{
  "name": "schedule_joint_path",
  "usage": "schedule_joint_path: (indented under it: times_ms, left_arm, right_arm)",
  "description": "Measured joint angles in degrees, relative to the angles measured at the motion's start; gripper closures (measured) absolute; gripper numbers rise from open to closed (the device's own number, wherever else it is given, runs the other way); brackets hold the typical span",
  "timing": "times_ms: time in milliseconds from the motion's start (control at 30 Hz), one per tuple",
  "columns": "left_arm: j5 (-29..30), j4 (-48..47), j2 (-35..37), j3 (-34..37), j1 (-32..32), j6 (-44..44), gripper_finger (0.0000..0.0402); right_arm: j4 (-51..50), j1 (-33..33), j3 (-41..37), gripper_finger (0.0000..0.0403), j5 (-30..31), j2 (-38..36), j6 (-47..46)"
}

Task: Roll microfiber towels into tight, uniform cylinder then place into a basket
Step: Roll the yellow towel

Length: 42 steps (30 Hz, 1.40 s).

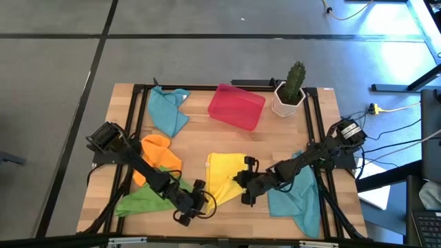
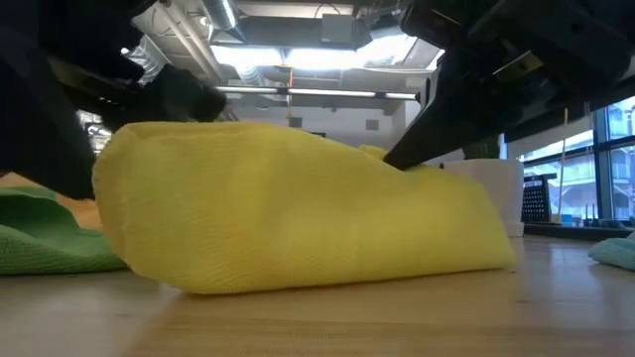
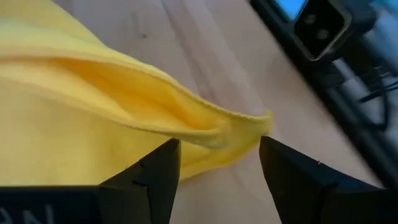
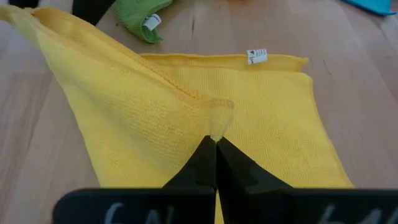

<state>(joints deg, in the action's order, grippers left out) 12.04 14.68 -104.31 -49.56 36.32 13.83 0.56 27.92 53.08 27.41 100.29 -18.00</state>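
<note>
Landmark: yellow towel [image 1: 224, 176], lying partly folded on the wooden surface [image 1: 275, 131] near its front edge.
Left arm: stretched low from the surface's left side toward the yellow towel; the left gripper [image 1: 195, 201] sits at that towel's front-left corner, jaws released and spread, the corner's hem lying between them ungripped.
Right arm: reaching in low from the right; the right gripper [image 1: 246, 191] is at the yellow towel's right edge, jaws clenched on a pinch of its cloth.
Right wrist view only: a small white label [image 4: 257, 56] on the yellow towel's far hem, and a raised fold running to the pinch.
Low view only: the yellow towel [image 2: 298, 208] humps up as a soft mound with a fine woven nap.
Other towels: green [image 1: 148, 198] and orange [image 1: 157, 155] left of the yellow towel, teal [image 1: 169, 110] behind them, another teal [image 1: 298, 200] to its right.
Basket [image 1: 236, 107]: red, shallow, rounded corners, behind the yellow towel.
</note>
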Motion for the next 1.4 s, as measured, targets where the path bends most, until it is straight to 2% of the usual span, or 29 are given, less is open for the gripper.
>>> schedule_joint_path:
  times_ms: [100, 200, 467, 800, 1000, 1233, 1400]
  left_arm:
    - [-4.1, -0.1, 0.0, 0.0, 0.0, 2.7, 0.0193]
    - [-5.1, 0.5, 0.0, 0.0, 0.0, 5.3, 0.0191]
    - [-0.6, 2.4, 0.0, 0.0, -0.5, 12.7, 0.019]
    - [-0.6, 2.2, 0.0, 0.0, -0.8, 12.6, 0.0203]
    - [-0.6, 1.3, 0.1, 0.0, -1.5, 9.9, 0.0262]
    - [-1.9, 1.2, 0.1, 0.0, -2.2, 8.1, 0.0386]
    - [-3.7, 1.0, 1.1, 0.0, -3.1, 7.4, 0.0398]
  right_arm:
    - [0.0, 0.0, 0.0, 0.0403, 0.0, 0.0, 0.0]
    - [0.0, 0.0, 0.0, 0.0403, 0.0, 0.0, 0.0]
    - [0.0, 0.0, 0.0, 0.0403, 0.0, 0.0, -1.1]
    - [-0.2, 0.0, 0.0, 0.0403, 0.0, 0.0, -1.1]
    - [-0.7, 0.8, 0.0, 0.0403, 0.0, 0.0, -2.5]
    - [-3.0, 3.3, 0.0, 0.0403, 0.0, 0.0, -6.7]
    - [-3.1, 5.1, 0.0, 0.0403, 0.0, 0.0, -8.6]
